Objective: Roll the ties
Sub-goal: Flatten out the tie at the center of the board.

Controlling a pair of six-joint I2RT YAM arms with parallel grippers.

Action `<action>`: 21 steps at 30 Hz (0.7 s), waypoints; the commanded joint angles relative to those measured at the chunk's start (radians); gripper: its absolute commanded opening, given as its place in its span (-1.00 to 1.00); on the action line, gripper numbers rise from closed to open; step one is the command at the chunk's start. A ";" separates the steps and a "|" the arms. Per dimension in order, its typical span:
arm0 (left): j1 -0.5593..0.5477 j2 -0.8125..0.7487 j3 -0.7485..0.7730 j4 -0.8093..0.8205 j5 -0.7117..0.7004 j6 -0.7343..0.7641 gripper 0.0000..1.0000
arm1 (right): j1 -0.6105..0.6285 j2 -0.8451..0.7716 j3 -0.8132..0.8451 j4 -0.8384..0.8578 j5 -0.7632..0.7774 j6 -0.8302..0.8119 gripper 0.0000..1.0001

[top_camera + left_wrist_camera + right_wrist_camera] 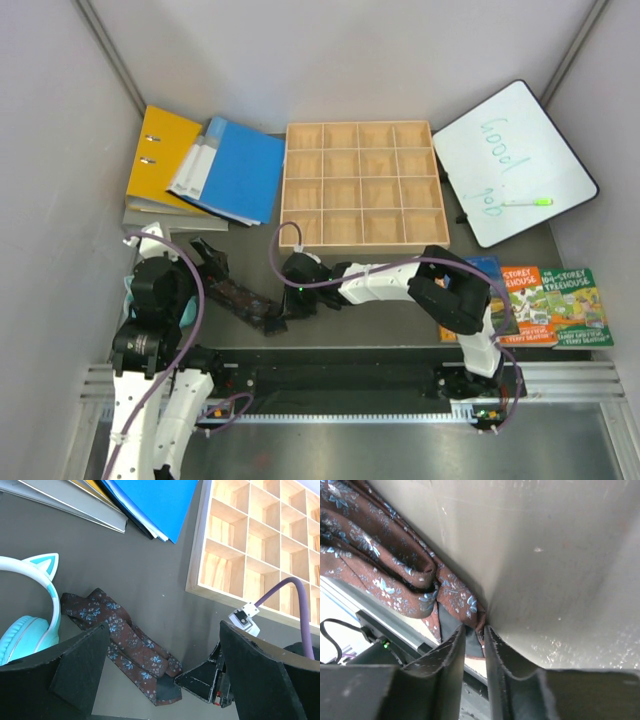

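One dark brown tie (243,296) with small blue flowers lies crumpled on the dark table, running from left of centre towards the near edge. In the left wrist view the tie (125,644) lies folded over itself, its dark lining showing at the end. My right gripper (292,304) is closing on that end; in the right wrist view the fingers (455,655) stand either side of the tie's edge (452,600). My left gripper (208,258) is open and empty, held above the tie's far end. Its wide jaws frame the cloth in the left wrist view (162,635).
A wooden grid tray (360,185) stands behind the tie. A blue folder (235,165) and a yellow binder (160,150) lie at the back left. A whiteboard (510,160) is at the back right, books (545,300) at the right. Teal cat-ear headphones (25,625) lie left of the tie.
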 commanded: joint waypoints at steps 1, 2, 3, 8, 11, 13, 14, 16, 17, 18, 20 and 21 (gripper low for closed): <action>0.003 -0.015 0.002 0.054 -0.013 -0.007 0.89 | 0.021 0.095 0.004 -0.113 0.082 -0.047 -0.70; 0.003 -0.015 0.000 0.054 -0.013 -0.007 0.89 | 0.023 0.102 0.005 -0.105 0.082 -0.050 -0.75; 0.003 -0.014 0.000 0.054 -0.012 -0.007 0.89 | 0.023 0.108 0.005 -0.094 0.077 -0.052 -0.81; 0.003 -0.017 0.000 0.054 -0.010 -0.009 0.90 | 0.026 0.119 0.010 -0.095 0.079 -0.067 -1.00; 0.003 -0.018 -0.001 0.054 -0.009 -0.009 0.90 | 0.024 0.087 0.014 -0.154 0.115 -0.084 -1.00; 0.003 -0.017 -0.003 0.056 -0.009 -0.009 0.90 | 0.024 0.063 0.025 -0.195 0.138 -0.102 -1.00; 0.003 -0.017 -0.001 0.054 -0.009 -0.009 0.90 | 0.024 0.049 0.034 -0.223 0.149 -0.134 -1.00; 0.003 -0.015 -0.001 0.057 -0.007 -0.007 0.90 | 0.024 0.020 0.069 -0.330 0.195 -0.170 -1.00; 0.003 -0.017 -0.003 0.056 -0.007 -0.007 0.90 | 0.024 0.012 0.077 -0.364 0.233 -0.203 -1.00; 0.003 -0.017 -0.001 0.056 -0.009 -0.007 0.90 | 0.020 -0.015 0.080 -0.422 0.253 -0.216 -1.00; 0.003 -0.017 -0.001 0.057 -0.012 -0.009 0.90 | 0.004 -0.048 0.056 -0.457 0.278 -0.246 -1.00; 0.003 -0.017 -0.001 0.054 -0.013 -0.007 0.90 | -0.003 -0.093 0.041 -0.470 0.281 -0.254 -1.00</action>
